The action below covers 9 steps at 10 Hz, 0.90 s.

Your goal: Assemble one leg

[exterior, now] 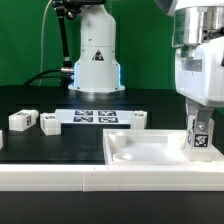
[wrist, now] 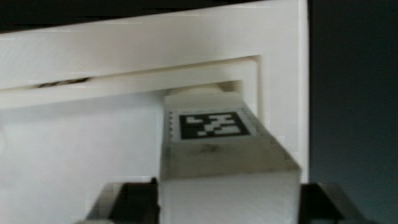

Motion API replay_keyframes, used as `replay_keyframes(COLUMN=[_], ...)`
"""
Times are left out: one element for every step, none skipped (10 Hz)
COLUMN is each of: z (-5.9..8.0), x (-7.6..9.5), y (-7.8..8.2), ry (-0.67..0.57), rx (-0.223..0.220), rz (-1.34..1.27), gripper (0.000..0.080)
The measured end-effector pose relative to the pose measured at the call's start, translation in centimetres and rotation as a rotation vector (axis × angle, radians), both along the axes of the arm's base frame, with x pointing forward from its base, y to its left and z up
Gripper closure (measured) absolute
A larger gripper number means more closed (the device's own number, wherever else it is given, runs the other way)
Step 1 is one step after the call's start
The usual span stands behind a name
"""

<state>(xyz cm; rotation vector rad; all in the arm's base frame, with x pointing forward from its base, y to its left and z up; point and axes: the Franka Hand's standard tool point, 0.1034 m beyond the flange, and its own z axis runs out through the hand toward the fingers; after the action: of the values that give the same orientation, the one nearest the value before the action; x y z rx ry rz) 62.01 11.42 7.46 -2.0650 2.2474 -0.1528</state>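
Pincer [exterior: 199, 128] closed on leg [exterior: 200, 135] | leg upright over tray [exterior: 140, 152] corner

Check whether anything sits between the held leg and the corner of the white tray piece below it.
Nothing visible does. The gripper holds the leg upright over the tray piece, and the wrist view shows its corner bare.

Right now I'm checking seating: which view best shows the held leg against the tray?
The exterior view: the leg stands upright in the gripper over the tray. The wrist view shows its tagged face and the tray corner close up.
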Motion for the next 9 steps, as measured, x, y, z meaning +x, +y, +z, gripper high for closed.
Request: replay_keyframes(z=[0.0, 0.01, 0.04, 0.08, 0.11, 0.07, -0.17, -0.13, 0.02], x=[0.0, 0.04, 0.07, 0.1, 0.18, 0.23, 0.16, 0.24, 0.39], y=[0.0, -0.14, -0.16, 0.0, 0.07, 0.21, 0.44, 0.7, 0.79], ry=[0.001, 0.001, 0.002, 0.004, 0.0, -0.002, 0.002, 0.006, 0.006], rx=[-0.005, -0.013, -0.026, -0.044, -0.058, -0.075, -0.089, -0.105, -0.115], rz=[0.036, 0.097, 0.178, 0.318, 0.419, 0.54, 0.642, 0.734, 0.806], gripper=[0.0301, 0.0301, 0.0186, 0.0157, 0.0157, 0.0151, 0.0151, 0.015, 0.015])
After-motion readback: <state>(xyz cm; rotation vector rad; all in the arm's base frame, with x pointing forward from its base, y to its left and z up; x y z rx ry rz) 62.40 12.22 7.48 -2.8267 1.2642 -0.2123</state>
